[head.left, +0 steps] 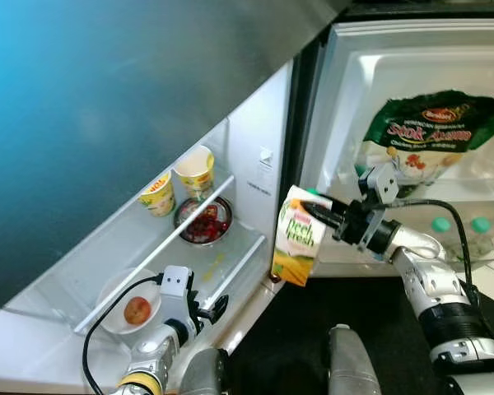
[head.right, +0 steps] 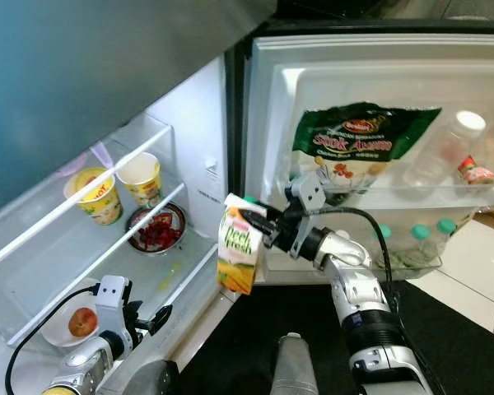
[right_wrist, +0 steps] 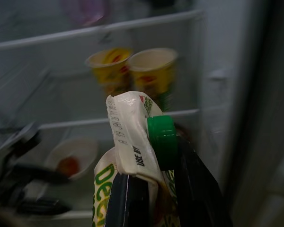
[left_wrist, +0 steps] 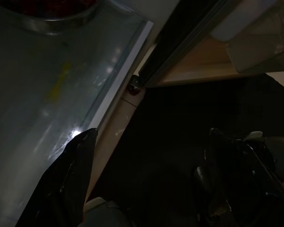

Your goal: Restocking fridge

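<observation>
My right gripper (head.left: 317,213) is shut on the top of a white and yellow juice carton (head.left: 295,239) with a green cap (right_wrist: 161,140). The carton hangs in the air in front of the open fridge, between the shelves and the door. My left gripper (head.left: 215,307) sits low by the front edge of the lower glass shelf (head.left: 222,263), fingers (left_wrist: 68,182) spread apart and holding nothing.
On the shelves stand two yellow cups (head.left: 158,194), a metal bowl of red food (head.left: 203,220) and a white bowl with an apple (head.left: 132,309). The door rack (head.left: 412,185) holds a green snack bag (head.left: 432,132) and green-capped bottles (head.left: 480,226). The floor below is dark.
</observation>
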Tool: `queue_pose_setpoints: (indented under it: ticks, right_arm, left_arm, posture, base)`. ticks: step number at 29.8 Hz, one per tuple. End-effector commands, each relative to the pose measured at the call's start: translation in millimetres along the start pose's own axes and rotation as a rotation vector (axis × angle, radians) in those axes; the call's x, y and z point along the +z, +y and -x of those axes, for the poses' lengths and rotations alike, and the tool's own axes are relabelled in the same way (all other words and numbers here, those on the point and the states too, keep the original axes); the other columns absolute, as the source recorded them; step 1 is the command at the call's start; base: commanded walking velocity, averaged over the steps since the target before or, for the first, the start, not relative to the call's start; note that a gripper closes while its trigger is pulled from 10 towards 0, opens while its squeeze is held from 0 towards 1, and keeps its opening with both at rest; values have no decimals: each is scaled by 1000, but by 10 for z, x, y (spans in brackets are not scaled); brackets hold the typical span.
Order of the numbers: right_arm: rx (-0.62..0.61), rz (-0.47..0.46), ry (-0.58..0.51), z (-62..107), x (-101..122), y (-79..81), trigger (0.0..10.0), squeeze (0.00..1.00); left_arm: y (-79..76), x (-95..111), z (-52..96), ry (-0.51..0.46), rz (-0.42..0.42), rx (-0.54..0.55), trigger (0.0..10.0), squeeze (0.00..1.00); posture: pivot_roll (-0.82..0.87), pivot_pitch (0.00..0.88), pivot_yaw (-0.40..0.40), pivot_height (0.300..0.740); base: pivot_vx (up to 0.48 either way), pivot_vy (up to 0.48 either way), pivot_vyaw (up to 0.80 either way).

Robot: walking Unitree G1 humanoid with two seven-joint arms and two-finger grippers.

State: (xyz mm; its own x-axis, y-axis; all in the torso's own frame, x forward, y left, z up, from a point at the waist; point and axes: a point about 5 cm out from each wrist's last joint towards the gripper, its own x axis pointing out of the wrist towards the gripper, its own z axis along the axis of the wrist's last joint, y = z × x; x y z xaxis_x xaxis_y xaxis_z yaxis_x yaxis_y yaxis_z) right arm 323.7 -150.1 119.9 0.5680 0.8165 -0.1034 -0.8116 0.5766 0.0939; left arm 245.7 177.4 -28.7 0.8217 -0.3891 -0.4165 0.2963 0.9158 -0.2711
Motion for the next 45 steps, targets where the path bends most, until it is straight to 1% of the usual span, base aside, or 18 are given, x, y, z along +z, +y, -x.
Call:
queue_pose_setpoints:
  ticks: [1, 2, 3, 4, 5, 6, 7, 8, 9, 11, 14, 17, 20, 23, 27, 30, 37, 45]
  right_arm:
    - [56, 3, 66, 10, -120, 86, 10000, 0]
    - [56, 3, 66, 10, -120, 86, 10000, 0]
    - [81, 5, 108, 20, -189, 120, 10000, 0]
    - [81, 5, 108, 20, -189, 120, 10000, 0]
    - [115, 12, 156, 41, -273, 163, 10000, 0]
    - [115, 12, 156, 41, -273, 163, 10000, 0]
    - [162, -2, 211, 70, -370, 225, 10000, 0]
    - [162, -2, 211, 70, -370, 225, 10000, 0]
    - [269, -25, 311, 146, -528, 358, 10000, 0]
    - [269, -25, 311, 146, -528, 358, 10000, 0]
    - [317, -39, 411, 224, -683, 430, 10000, 0]
    - [336, -44, 439, 257, -736, 464, 10000, 0]
    - [357, -51, 435, 267, -742, 496, 10000, 0]
    - [398, -85, 403, 277, -708, 552, 10000, 0]
    - [458, -134, 351, 286, -632, 632, 10000, 0]
    - [471, -136, 342, 288, -618, 648, 10000, 0]
    - [485, -136, 314, 277, -565, 671, 10000, 0]
    - [499, -137, 314, 290, -541, 691, 10000, 0]
  left_arm:
    - [-29, -125, 36, 45, 16, -2, 10000, 0]
    - [-29, -125, 36, 45, 16, -2, 10000, 0]
    - [-32, -131, 38, 47, 17, -4, 10000, 0]
    - [-32, -131, 38, 47, 17, -4, 10000, 0]
    - [-41, -140, 37, 50, 17, -6, 10000, 0]
    - [-41, -140, 37, 50, 17, -6, 10000, 0]
    - [-52, -152, 37, 54, 17, -11, 10000, 0]
    - [-52, -152, 37, 54, 17, -11, 10000, 0]
    - [-69, -170, 38, 61, 17, -19, 10000, 0]
    - [-69, -170, 38, 61, 17, -19, 10000, 0]
    - [-79, -186, 40, 69, 16, -27, 10000, 0]
    - [-84, -193, 41, 75, 13, -32, 10000, 0]
    - [-84, -191, 40, 76, 12, -33, 10000, 0]
    - [-88, -193, 39, 78, 10, -37, 10000, 0]
    - [-100, -203, 39, 83, 6, -46, 10000, 0]
    - [-104, -205, 38, 84, 6, -48, 10000, 0]
    - [-188, -191, -18, 86, -3, -78, 10000, 0]
    - [-201, -185, -29, 86, -6, -85, 10000, 0]
  posture:
    - [-51, 107, 16, 624]
    - [-51, 107, 16, 624]
    - [-51, 107, 16, 624]
    - [-51, 107, 16, 624]
    - [-50, 101, 13, 624]
    - [-50, 101, 13, 624]
    - [-50, 101, 13, 624]
    - [-50, 101, 13, 624]
    - [-51, 104, 13, 624]
    - [-51, 104, 13, 624]
    - [-53, 102, 15, 624]
    - [-54, 104, 17, 624]
    - [-53, 105, 18, 624]
    - [-54, 102, 19, 624]
    - [-53, 95, 20, 644]
    - [-54, 94, 20, 649]
    - [-55, 86, 21, 684]
    - [-57, 82, 20, 709]
  base:
    - [0, 0, 0]
    - [0, 0, 0]
    - [0, 0, 0]
    - [0, 0, 0]
    - [0, 0, 0]
    - [0, 0, 0]
    - [0, 0, 0]
    - [0, 0, 0]
    - [0, 0, 0]
    - [0, 0, 0]
    - [0, 0, 0]
    - [0, 0, 0]
    - [0, 0, 0]
    - [0, 0, 0]
    - [0, 0, 0]
    - [0, 0, 0]
    - [0, 0, 0]
    - [0, 0, 0]
